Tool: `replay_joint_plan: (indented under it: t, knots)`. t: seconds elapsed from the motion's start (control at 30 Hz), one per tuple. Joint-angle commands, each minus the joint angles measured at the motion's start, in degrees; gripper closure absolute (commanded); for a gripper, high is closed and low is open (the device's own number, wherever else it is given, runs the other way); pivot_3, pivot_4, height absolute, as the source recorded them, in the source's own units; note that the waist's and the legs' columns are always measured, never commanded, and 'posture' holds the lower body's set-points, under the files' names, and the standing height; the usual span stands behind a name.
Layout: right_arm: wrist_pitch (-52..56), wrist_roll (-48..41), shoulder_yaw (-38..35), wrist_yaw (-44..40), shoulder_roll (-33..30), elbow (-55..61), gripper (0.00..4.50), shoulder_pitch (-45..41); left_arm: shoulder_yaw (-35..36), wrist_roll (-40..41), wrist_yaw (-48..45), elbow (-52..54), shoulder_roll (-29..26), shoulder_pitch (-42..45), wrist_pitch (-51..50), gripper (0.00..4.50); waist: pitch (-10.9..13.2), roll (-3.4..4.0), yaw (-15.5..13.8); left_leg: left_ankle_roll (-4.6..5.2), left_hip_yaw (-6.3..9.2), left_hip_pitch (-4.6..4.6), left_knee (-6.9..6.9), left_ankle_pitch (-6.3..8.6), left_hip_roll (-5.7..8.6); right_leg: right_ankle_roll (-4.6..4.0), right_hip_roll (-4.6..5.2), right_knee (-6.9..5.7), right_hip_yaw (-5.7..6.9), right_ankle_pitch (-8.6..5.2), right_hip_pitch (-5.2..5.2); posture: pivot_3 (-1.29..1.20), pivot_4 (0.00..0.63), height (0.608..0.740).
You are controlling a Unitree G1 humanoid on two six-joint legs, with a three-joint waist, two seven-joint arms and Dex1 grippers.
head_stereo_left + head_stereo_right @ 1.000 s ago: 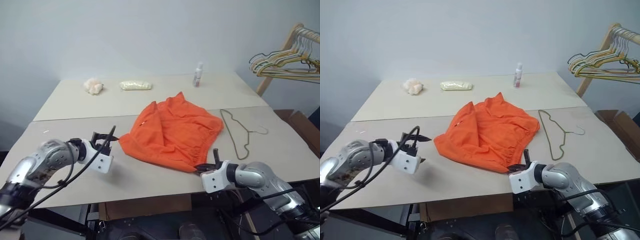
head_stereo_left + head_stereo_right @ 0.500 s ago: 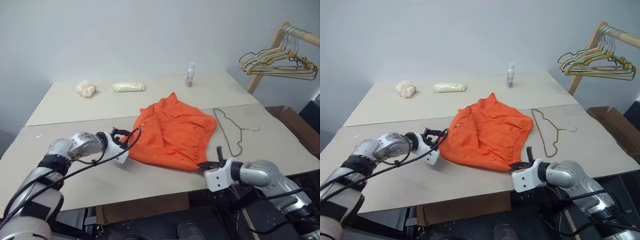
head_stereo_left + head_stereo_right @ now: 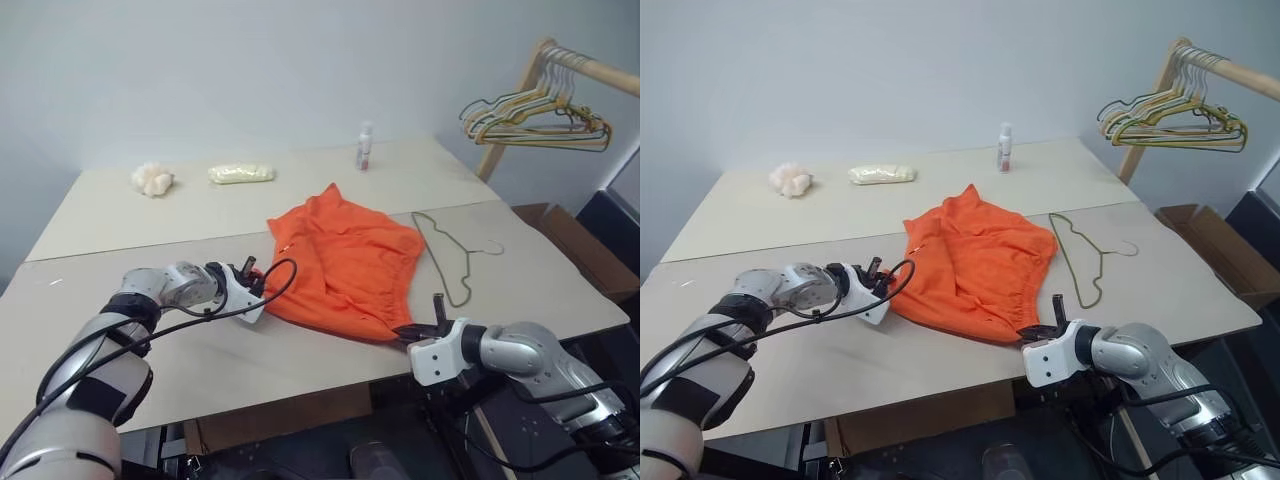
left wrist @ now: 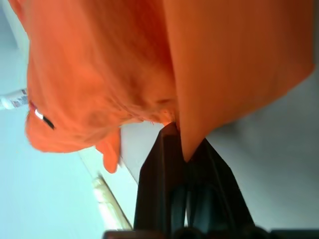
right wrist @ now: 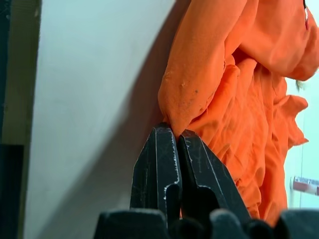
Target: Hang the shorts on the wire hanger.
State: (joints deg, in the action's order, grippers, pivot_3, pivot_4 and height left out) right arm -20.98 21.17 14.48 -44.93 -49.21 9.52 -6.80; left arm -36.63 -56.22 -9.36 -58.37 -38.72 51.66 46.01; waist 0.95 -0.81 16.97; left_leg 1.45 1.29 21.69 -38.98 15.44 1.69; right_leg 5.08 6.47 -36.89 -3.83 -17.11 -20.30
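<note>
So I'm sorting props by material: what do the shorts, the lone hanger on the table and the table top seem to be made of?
The shorts: soft matte woven fabric, likely; they crumple into folds and gather at the waistband.
The wire hanger: thin bent metal wire by the look, dull olive-gold finish.
The table: smooth, matte beige board, perhaps laminate or painted wood; a seam runs across it.

Beige surface, bearing: orange shorts; wire hanger just beside; far edge: white bottle, pale yellow packet, white crumpled wad.
</note>
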Motion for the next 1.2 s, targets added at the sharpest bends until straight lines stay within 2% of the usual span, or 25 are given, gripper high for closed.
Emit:
replay_joint_plan:
  t: [0.03,0.1,0.17,0.3,0.47,0.53,0.63,0.7,0.8,0.9,1.03,1.2]
  knots:
    - [-0.4,-1.9,-1.7,0.0,0.3,0.2,4.5,-2.8,0.4,0.9,-2.1,1.5,-4.0,2.4,1.3,4.46,0.0,-0.02,0.6,0.0,0.0,-0.01,0.0,0.0,0.0,0.01,0.0,-0.01,0.0,0.0,0.0,-0.31,0.0,0.74]
    - [-0.8,-2.2,-1.5,-0.4,0.3,-0.4,4.5,-4.0,0.8,2.6,-7.8,4.1,-7.6,2.1,3.8,4.46,0.1,-0.09,1.3,0.0,0.01,-0.05,0.01,0.0,-0.01,0.03,-0.01,-0.08,0.0,-0.02,0.0,-0.3,0.0,0.74]
    - [-1.3,-2.1,-1.2,-0.8,-0.1,-1.1,4.5,-5.4,1.4,6.1,-17.3,8.7,-12.9,0.5,6.9,4.46,0.1,-0.14,1.7,0.0,0.01,-0.05,0.02,0.0,-0.04,0.04,-0.02,-0.12,0.0,-0.03,-0.01,-0.29,0.0,0.74]
    - [-2.7,-1.6,-0.6,-0.9,-0.5,-3.5,4.5,-8.2,2.5,19.1,-35.1,23.6,-25.8,-7.3,10.2,4.46,0.1,-0.13,2.5,0.0,0.01,0.0,0.06,0.0,-0.09,0.04,0.0,-0.24,-0.01,-0.02,-0.06,-0.27,0.0,0.74]
    - [-4.9,-4.1,-0.5,-2.7,-1.7,-5.0,4.5,-10.3,7.6,41.4,-48.5,51.0,-41.9,-25.5,-1.7,4.46,0.1,-0.18,2.2,0.0,0.03,-0.01,0.04,0.0,-0.23,0.03,-0.01,-0.34,-0.06,-0.02,-0.02,-0.25,0.0,0.74]
    - [-6.5,-6.4,-0.3,-5.0,-3.0,-5.1,4.5,-10.5,10.0,50.0,-49.9,61.7,-48.2,-33.6,-9.2,4.46,0.1,-0.21,1.7,0.01,0.04,-0.01,0.0,0.01,-0.23,0.03,-0.02,-0.3,-0.04,-0.02,-0.01,-0.23,0.0,0.74]
    - [-8.6,-8.5,0.6,-7.8,-4.6,-5.8,4.5,-10.8,13.7,57.7,-49.0,72.3,-54.6,-43.0,-16.9,4.46,0.2,-0.27,0.3,0.03,0.02,-0.09,0.0,0.02,-0.24,0.03,-0.03,-0.2,-0.04,-0.02,0.1,-0.22,0.0,0.74]
    - [-10.1,-7.8,1.1,-7.9,-4.9,-7.1,4.5,-11.5,16.3,59.3,-47.5,76.0,-56.1,-47.7,-19.9,4.46,0.2,-0.28,-0.7,0.03,-0.05,-0.25,0.01,0.03,-0.26,0.04,-0.06,-0.03,-0.05,-0.03,0.19,-0.21,0.0,0.74]
    - [-12.8,-3.1,2.2,-5.2,-3.9,-11.1,4.5,-13.1,19.9,59.1,-45.0,79.0,-55.1,-53.9,-24.9,4.46,0.2,-0.25,-2.0,0.03,-0.14,-0.47,0.02,0.03,-0.29,0.05,-0.15,-0.03,-0.09,-0.05,0.32,-0.2,0.0,0.74]
    - [-16.4,3.4,2.9,1.1,-2.1,-16.8,4.5,-15.5,23.1,57.5,-44.2,79.8,-54.1,-57.8,-26.1,4.46,0.3,-0.27,-2.3,0.02,-0.2,-0.45,0.02,0.03,-0.31,0.05,-0.19,-0.05,-0.13,-0.05,0.26,-0.2,0.0,0.74]
    - [-21.4,10.4,4.1,9.4,-1.3,-23.4,4.5,-18.8,27.3,60.5,-46.5,84.1,-56.6,-66.1,-25.6,4.46,0.3,-0.26,-2.3,0.02,-0.28,-0.41,0.05,0.03,-0.28,0.04,-0.18,-0.04,-0.21,-0.04,0.16,-0.21,0.0,0.74]
    - [-24.5,15.0,4.8,16.9,-0.9,-26.5,4.5,-19.7,33.7,60.3,-47.7,88.6,-54.1,-70.8,-29.8,4.46,0.3,-0.24,-2.4,0.02,-0.29,-0.41,0.05,0.03,-0.27,0.03,-0.18,-0.03,-0.23,-0.04,0.19,-0.22,0.0,0.74]
